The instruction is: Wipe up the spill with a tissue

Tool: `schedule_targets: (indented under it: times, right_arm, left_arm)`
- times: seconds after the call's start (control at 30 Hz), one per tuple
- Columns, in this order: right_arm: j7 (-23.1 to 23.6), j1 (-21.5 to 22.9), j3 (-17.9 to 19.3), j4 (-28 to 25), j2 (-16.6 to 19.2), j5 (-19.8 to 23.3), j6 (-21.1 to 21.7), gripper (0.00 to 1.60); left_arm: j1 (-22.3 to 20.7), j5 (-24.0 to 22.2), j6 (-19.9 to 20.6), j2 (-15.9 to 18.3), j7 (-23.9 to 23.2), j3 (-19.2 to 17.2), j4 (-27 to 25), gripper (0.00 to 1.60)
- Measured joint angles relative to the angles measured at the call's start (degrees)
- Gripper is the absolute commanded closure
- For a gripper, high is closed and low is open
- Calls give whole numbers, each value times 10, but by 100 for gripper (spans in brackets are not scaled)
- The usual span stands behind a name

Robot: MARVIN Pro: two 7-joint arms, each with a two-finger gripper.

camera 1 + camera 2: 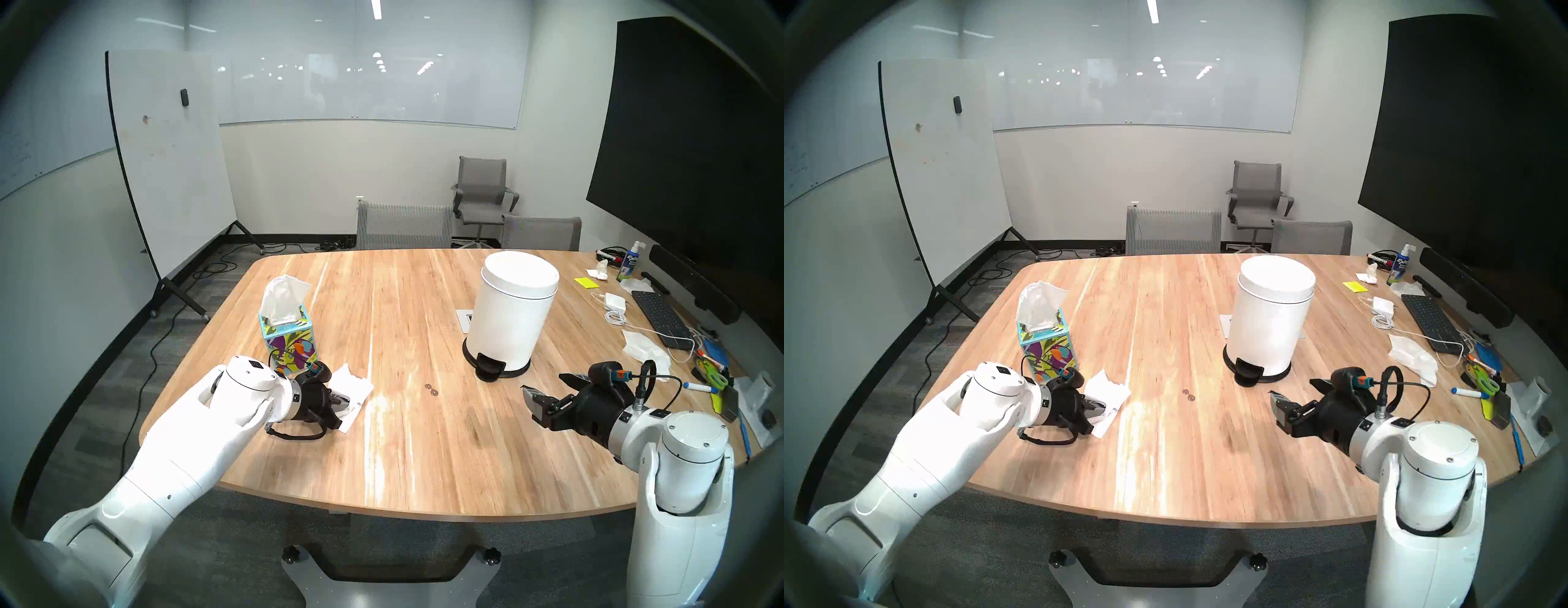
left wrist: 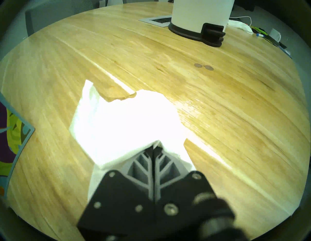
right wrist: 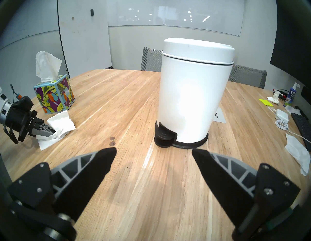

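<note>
The spill point(image 1: 430, 389) is two small brown drops side by side near the table's middle, also visible as the spill point(image 2: 204, 67) and the spill point(image 3: 111, 141). A white tissue point(image 1: 353, 390) lies low over the wood to the left of the drops, and my left gripper point(image 1: 344, 400) is shut on its near edge. In the left wrist view the tissue point(image 2: 121, 121) fans out ahead of the closed fingertips of my left gripper point(image 2: 154, 148). My right gripper point(image 1: 547, 388) hovers open and empty to the right of the drops, fingers wide in the right wrist view point(image 3: 154, 152).
A leaf-print tissue box point(image 1: 287, 342) stands just behind my left wrist. A white pedal bin point(image 1: 509, 314) stands behind the spill, on the right. A keyboard point(image 1: 662, 318), cables, crumpled tissues point(image 1: 645, 348) and pens crowd the right edge of the table point(image 1: 403, 467).
</note>
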Motion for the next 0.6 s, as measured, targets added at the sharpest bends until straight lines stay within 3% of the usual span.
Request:
schedule_targets:
  times: [0.6]
  right_arm:
    - [0, 0, 0, 0, 0, 0, 0, 0]
  left_arm:
    - [-57, -14, 23, -73, 36, 32, 64, 160]
